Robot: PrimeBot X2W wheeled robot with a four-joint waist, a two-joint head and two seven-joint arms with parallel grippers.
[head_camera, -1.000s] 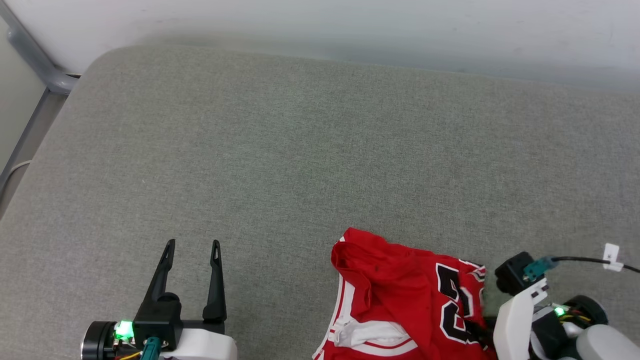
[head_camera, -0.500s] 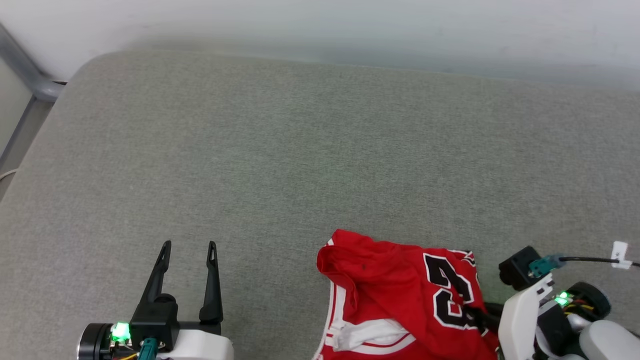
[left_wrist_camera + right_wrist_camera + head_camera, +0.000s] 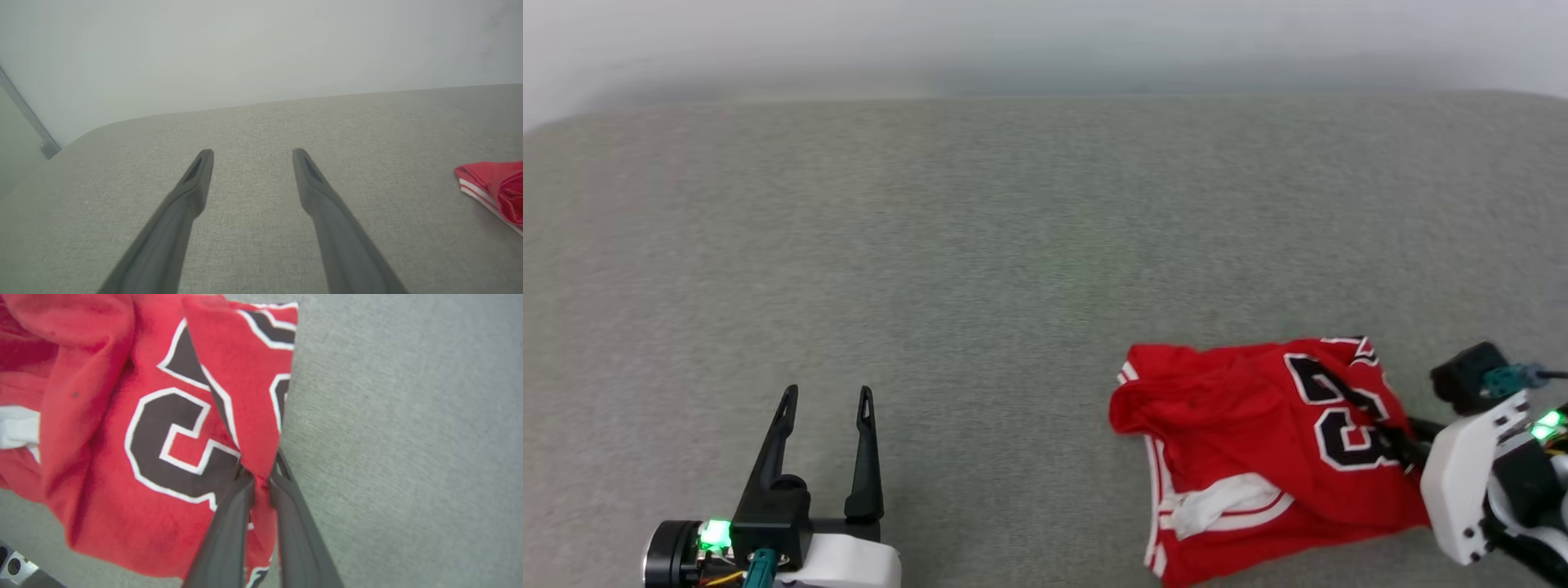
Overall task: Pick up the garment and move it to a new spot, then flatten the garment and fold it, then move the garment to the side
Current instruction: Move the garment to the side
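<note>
Obs. Right gripper (image 3: 262, 470): jaws pinched closed on a narrow fold of the red jersey-style T-shirt with white sleeves, striped trim and black white-edged number lettering (image 3: 1241, 433). The bite sits at the garment's right edge, just beside the numerals. Only a thin ridge of cloth lies between the dark fingers. The rest of the garment lies in a crumpled heap on the grey-green fabric-covered pad (image 3: 980, 245), with a white sleeve showing on its near side.

Left gripper (image 3: 826, 394): jaws spread wide, nothing between them, well apart from the garment on its right.

Judgement, step in hand: pick-up and carry to a new spot. The grip is small and off-centre, so the bulk will likely hang and swing below it.
- Raise slowly and straight up until the trailing hem leaves the pad, before any sideways travel. Dragging would probably roll the heap tighter and make flattening harder.
- Watch the pinch. If cloth creeps out, set down and re-grip deeper.
- Bare pad left of the garment and beyond it looks the best landing ground, probably reachable by both arms.

Containers: none in play. The garment rests straight on the pad.

Beyond the garment: open pad, then a pale plain wall (image 3: 245, 49).
</note>
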